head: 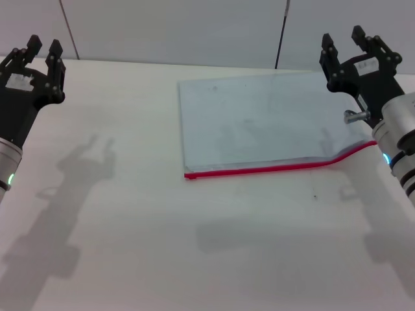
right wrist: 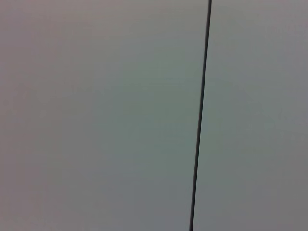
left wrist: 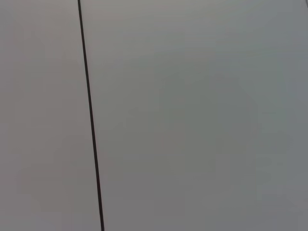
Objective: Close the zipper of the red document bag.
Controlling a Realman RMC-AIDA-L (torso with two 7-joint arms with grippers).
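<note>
The red document bag (head: 259, 120), a flat translucent pale blue-grey pouch, lies on the white table right of centre in the head view. Its zipper (head: 272, 169) runs as a thin red strip along the near long edge and lifts into a bulge at the right end. No slider shows. My left gripper (head: 40, 52) is raised at the far left, open, well away from the bag. Open as well, my right gripper (head: 343, 44) is held up at the far right, above the bag's right end. Both wrist views show only a grey wall.
The white table (head: 162, 259) spreads wide in front of and left of the bag. A grey wall with dark vertical seams (head: 281, 35) stands behind the table. The same kind of seam (left wrist: 90, 115) crosses the left wrist view, and another seam (right wrist: 200, 115) the right wrist view.
</note>
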